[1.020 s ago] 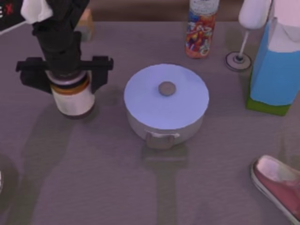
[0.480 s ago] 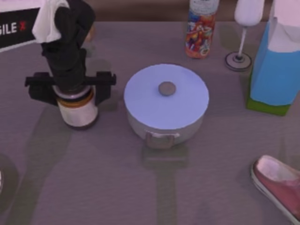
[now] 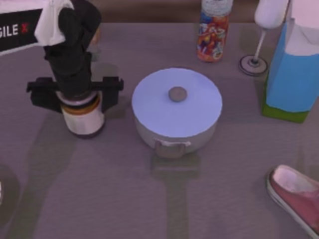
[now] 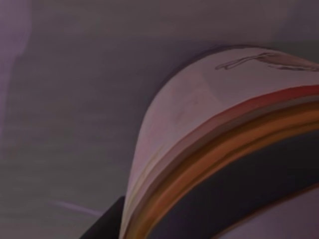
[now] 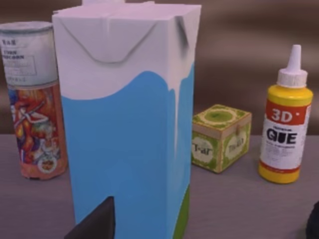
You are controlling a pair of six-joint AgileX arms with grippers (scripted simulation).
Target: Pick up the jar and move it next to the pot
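Observation:
The jar [image 3: 83, 117] stands upright on the table left of the pot [image 3: 177, 102], with a narrow strip of table between them. It shows a white label under orange and dark bands. My left gripper [image 3: 76, 95] comes down on it from above and is shut on its upper part, hiding the lid. The left wrist view is filled by the jar [image 4: 209, 129], with one dark fingertip [image 4: 104, 224] at its side. The pot is grey with a flat pale blue lid and a small knob. My right gripper [image 5: 204, 224] is out of the top view; its wrist view shows the fingers wide apart, open.
A printed spray can [image 3: 214, 30] and a wine glass [image 3: 256, 55] stand behind the pot. A blue and white carton [image 3: 294, 74] is at the right, a pink shoe [image 3: 296, 196] at the front right. The right wrist view adds a green tea box [image 5: 222, 137] and a yellow glue bottle [image 5: 284, 124].
A second ago the left gripper and jar were farther left; they moved right toward the pot. Over the last half second only the wine glass visibly moved, its top tipping to the right.

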